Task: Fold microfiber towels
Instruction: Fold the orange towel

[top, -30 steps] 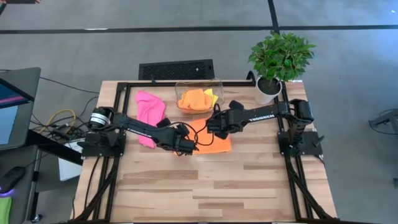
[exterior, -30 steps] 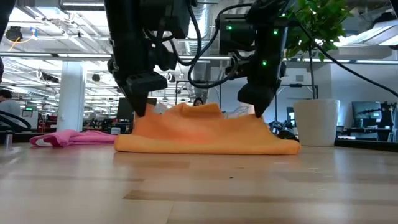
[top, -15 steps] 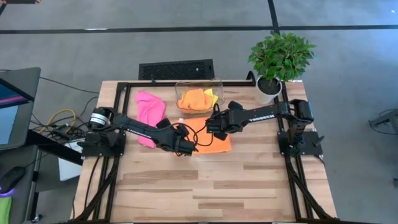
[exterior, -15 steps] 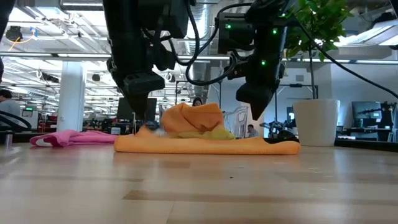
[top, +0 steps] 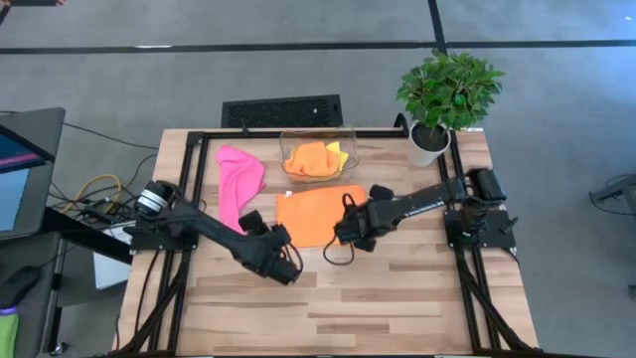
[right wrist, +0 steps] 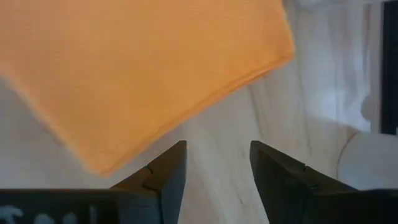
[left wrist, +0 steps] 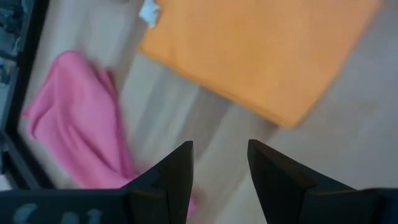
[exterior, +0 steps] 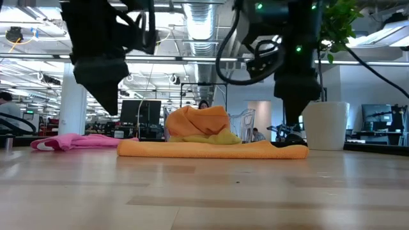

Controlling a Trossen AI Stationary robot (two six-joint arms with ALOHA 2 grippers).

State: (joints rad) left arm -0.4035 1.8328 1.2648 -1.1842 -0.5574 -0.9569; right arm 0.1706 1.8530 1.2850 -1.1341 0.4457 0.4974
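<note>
We take the clear plastic bin (top: 318, 159), at the far side of the wooden table (top: 397, 288), as our landmark. Inside it we see a crumpled orange microfiber towel (top: 308, 159) and a yellow microfiber towel (top: 341, 156) pressed against it on the plant side. In the low view these two rise as a soft heap (exterior: 195, 121) behind the cloth that lies in front.

Just in front of the bin, a folded orange microfiber towel (top: 316, 212) lies flat on the table as a neat rectangle; in the low view it is a thin, even layer (exterior: 211, 149). No gripper touches it.

The left gripper (top: 283, 267) is in front of this folded towel, well on the near side from the bin and apart from the cloth. In its wrist view the two dark fingers (left wrist: 171, 177) stand spread with bare wood between them, holding nothing. The right gripper (top: 348, 236) is near the towel's front corner on the plant side, also released: its fingers (right wrist: 163, 177) are parted over the wood, with the towel's edge (right wrist: 143, 74) beyond them.

To the left of the bin a hot pink microfiber towel (top: 237, 184) lies unfolded and rumpled. To the right of the bin stands a green leafy plant in a white pot (top: 437, 109).
</note>
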